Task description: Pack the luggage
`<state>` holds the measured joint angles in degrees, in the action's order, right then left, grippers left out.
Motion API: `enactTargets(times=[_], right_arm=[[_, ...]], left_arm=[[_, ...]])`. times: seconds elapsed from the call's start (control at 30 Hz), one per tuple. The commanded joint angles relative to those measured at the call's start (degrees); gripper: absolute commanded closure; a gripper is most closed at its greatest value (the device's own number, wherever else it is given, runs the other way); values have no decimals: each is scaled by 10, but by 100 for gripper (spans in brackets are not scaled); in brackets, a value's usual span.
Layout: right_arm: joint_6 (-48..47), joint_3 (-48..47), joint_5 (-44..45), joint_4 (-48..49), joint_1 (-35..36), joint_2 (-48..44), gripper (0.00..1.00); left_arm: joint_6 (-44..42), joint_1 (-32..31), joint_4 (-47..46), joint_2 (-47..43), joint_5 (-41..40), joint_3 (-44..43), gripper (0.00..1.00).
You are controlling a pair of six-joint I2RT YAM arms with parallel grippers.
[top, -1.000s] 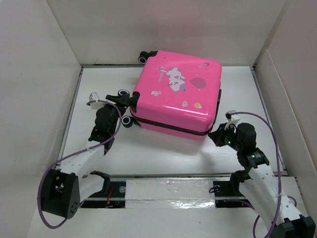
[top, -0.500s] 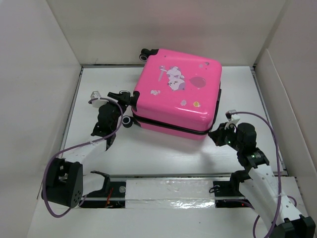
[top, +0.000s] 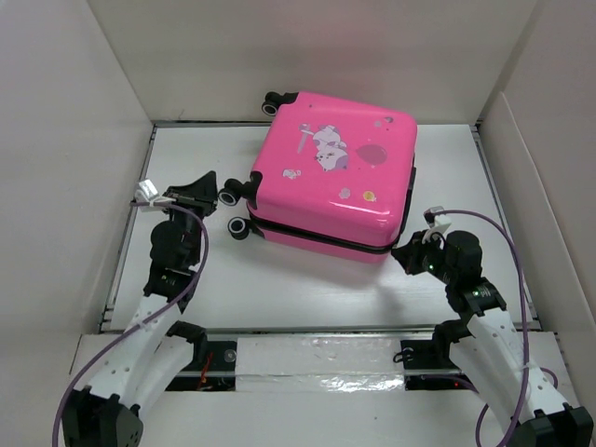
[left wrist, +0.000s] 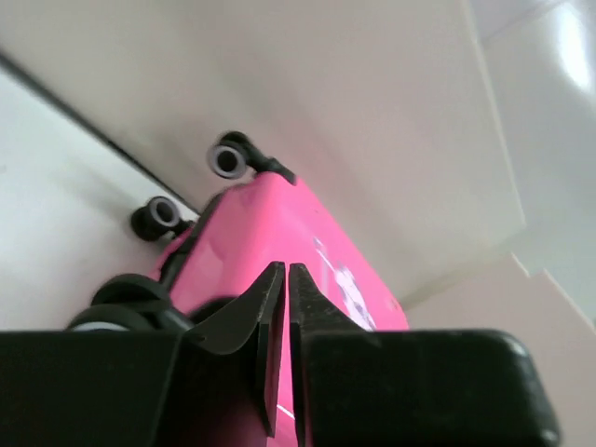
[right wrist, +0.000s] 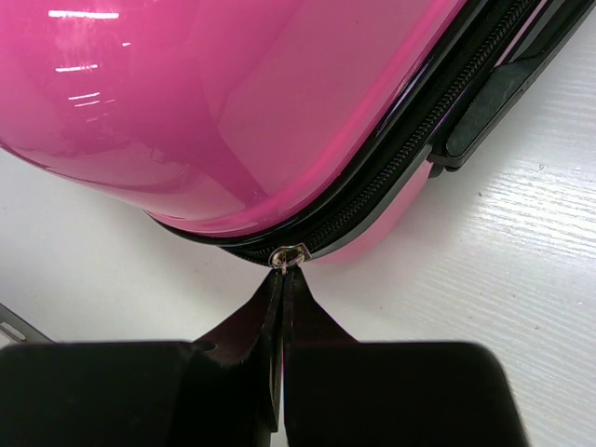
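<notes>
The pink luggage [top: 331,177] lies closed and flat on the white table, sticker side up, with its black caster wheels [top: 229,196] on the left. My left gripper [top: 209,181] is shut on nothing, raised just left of those wheels and pointing at them. In the left wrist view its shut tips [left wrist: 284,272] sit in front of the pink luggage shell [left wrist: 279,209] and two wheels [left wrist: 226,158]. My right gripper [top: 408,251] is at the luggage's near right corner. In the right wrist view it [right wrist: 284,277] is shut on the metal zipper pull [right wrist: 289,255] of the black zipper [right wrist: 400,154].
White walls [top: 307,47] box in the table at the back and left. A slanted white panel [top: 531,186] stands at the right. A rail with a shiny taped strip [top: 317,358] runs along the near edge between the arm bases.
My left arm has swung back to the left, off the luggage's wheel side, and its gripper has gone from open to shut. The right arm has not moved.
</notes>
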<state>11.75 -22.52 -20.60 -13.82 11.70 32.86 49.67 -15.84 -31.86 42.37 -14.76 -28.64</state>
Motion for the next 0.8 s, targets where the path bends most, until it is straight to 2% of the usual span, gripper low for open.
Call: enactTargets(times=[0.0,0.03,0.07,0.1,0.17,0.2,0.23,0.3,0.33,0.4,0.5,0.53,0.7,0.77], right_arm=[[0,-16,-35,77,9,-17,100],[0,-16,-33,78,10,-16,100],[-1,-17,-32,77,10,-14,100],[-1,-21,-30,74,10,-12,100],[-4,-23,-23,63,10,-14,100],[-2,-23,-21,61,10,-20,100],[-1,-22,-19,59,10,-24,100],[5,-17,-20,60,10,-29,100],[6,-16,-20,60,10,-28,100],[6,-16,-23,60,10,-24,100],[8,-18,-30,57,15,-23,100],[9,-19,-32,58,15,-24,100],[11,-35,-13,40,45,-33,100],[11,-39,3,28,62,-34,100]], left_arm=[[-109,-48,-36,-1,107,-16,100],[-140,-96,12,14,79,-39,100],[-174,-221,38,46,28,-58,100],[-226,-287,48,57,-97,-70,100],[-261,-402,37,66,-210,-61,100],[-278,-489,29,67,-282,-51,100],[-278,-520,10,67,-300,-27,100],[-258,-560,7,99,-279,-11,100],[-215,-560,19,118,-262,-8,100],[-190,-566,-6,185,-230,-9,100],[-196,-566,-36,254,-194,-33,100],[-204,-566,-75,271,-180,-40,100],[-222,-566,-100,402,-132,-114,100],[-222,-559,-113,429,-130,-138,100]])
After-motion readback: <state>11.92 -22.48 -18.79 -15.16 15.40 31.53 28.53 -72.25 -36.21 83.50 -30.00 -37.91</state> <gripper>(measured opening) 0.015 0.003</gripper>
